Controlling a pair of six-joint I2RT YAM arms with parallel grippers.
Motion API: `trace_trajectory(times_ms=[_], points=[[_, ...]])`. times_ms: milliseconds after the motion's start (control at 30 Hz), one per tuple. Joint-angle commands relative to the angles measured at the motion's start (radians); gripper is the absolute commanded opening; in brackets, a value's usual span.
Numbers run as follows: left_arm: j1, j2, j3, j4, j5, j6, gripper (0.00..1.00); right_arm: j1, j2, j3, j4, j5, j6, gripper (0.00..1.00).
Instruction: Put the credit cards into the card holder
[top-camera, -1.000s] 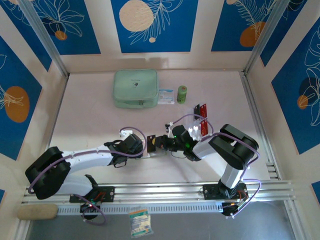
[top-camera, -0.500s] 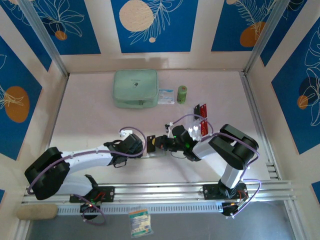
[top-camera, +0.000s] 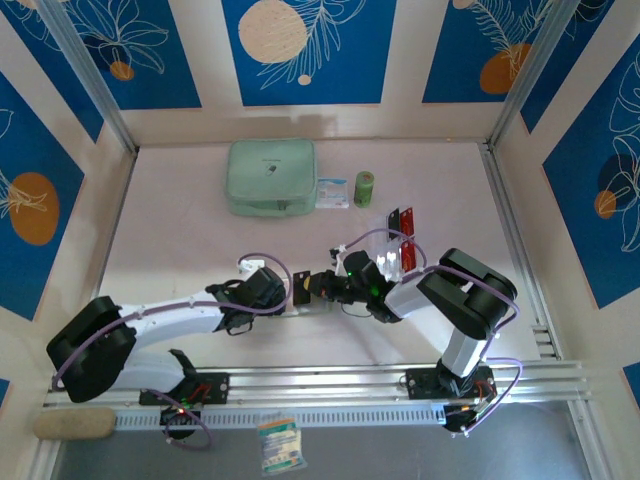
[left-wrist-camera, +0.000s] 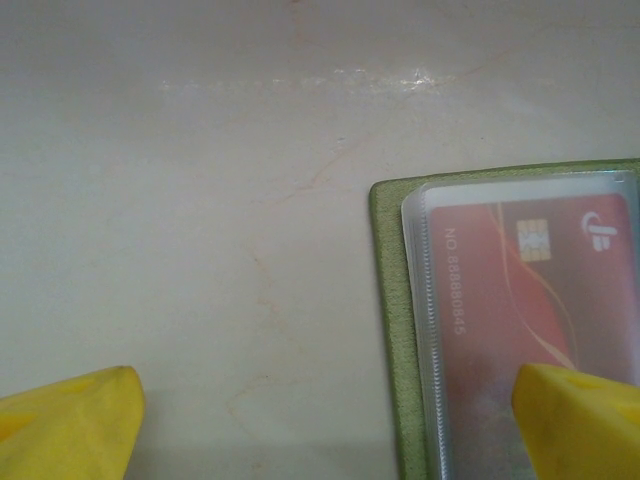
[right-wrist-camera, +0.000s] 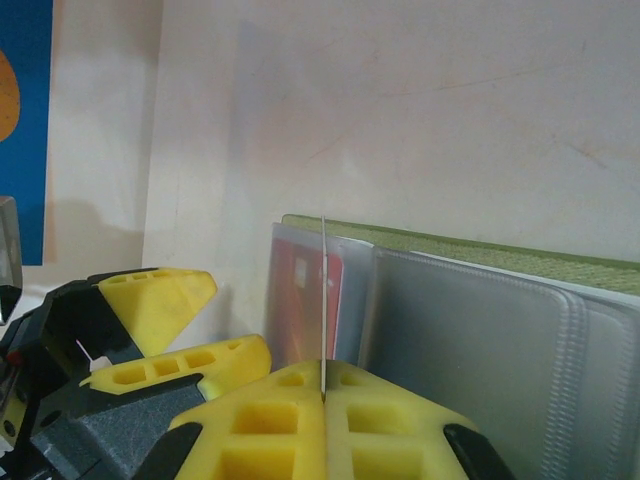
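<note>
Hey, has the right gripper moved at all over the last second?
No. In the top view the right gripper sits at the same spot below and right of the mint pouch, shut on a credit card.

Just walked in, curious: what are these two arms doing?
They are filling an open green card holder with cards. The right gripper is shut on a thin card, held edge-on by the clear sleeves. The left gripper hangs open at the holder's edge, one finger above a sleeve that has a red card in it. More red cards stand off to the right.
</note>
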Motion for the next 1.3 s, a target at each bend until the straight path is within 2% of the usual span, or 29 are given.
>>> trace_trajectory(times_ms=[0, 533, 1267], points=[[0.007, -0.015, -0.020, -0.028, -0.023, -0.013, 0.95, 0.007, 0.013, -0.005, 0.034, -0.007, 0.013, 0.00], [0.006, -0.011, -0.036, -0.022, -0.022, -0.018, 0.94, 0.018, 0.025, -0.028, 0.050, 0.011, 0.033, 0.00], [0.007, -0.016, -0.051, -0.016, -0.021, -0.025, 0.92, 0.052, 0.024, -0.064, 0.046, 0.104, 0.063, 0.00]])
